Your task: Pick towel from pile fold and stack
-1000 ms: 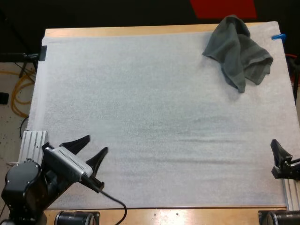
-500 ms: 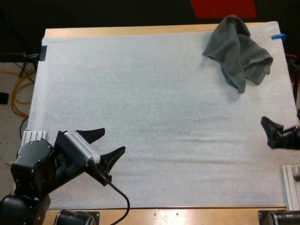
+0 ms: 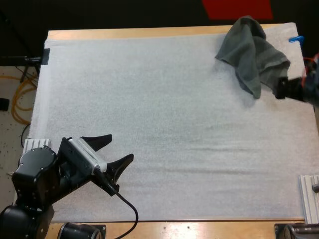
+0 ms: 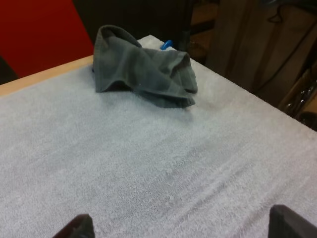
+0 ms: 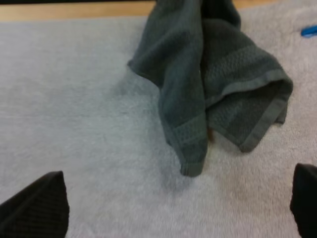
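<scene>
Crumpled towel (image 3: 251,55) at upper right of the high view, right gripper (image 3: 282,88) just beside it.
It looks soft, light and limp, so I'd pinch the hemmed corner nearest that gripper, whose fingers are spread and empty; left gripper (image 3: 121,148), lower left, is spread too.

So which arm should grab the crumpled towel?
Right. The right pincer hovers open beside the towel; the left pincer sits far off, at the opposite corner of the mat.
</scene>
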Controlling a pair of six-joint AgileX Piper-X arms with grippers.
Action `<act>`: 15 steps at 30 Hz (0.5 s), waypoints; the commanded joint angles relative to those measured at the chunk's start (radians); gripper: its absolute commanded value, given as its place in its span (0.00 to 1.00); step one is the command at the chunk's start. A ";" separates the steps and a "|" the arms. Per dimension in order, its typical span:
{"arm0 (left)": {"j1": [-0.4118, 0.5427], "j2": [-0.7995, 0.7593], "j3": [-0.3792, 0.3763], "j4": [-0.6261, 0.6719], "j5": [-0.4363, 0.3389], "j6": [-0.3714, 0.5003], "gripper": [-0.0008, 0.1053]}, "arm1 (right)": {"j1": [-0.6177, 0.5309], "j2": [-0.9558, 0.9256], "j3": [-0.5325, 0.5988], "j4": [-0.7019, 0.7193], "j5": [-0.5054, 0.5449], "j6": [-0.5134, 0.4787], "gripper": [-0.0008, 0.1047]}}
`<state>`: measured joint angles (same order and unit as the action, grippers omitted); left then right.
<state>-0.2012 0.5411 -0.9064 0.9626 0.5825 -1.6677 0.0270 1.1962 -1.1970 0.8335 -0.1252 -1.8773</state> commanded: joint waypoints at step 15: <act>-0.005 0.001 -0.005 -0.018 0.004 -0.011 0.65 | 0.008 0.570 -0.333 -0.074 0.017 0.019 0.84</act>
<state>-0.2012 0.5411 -0.9064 0.9626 0.5825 -1.6677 0.0312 1.7471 -1.5120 0.7649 -0.1070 -1.8588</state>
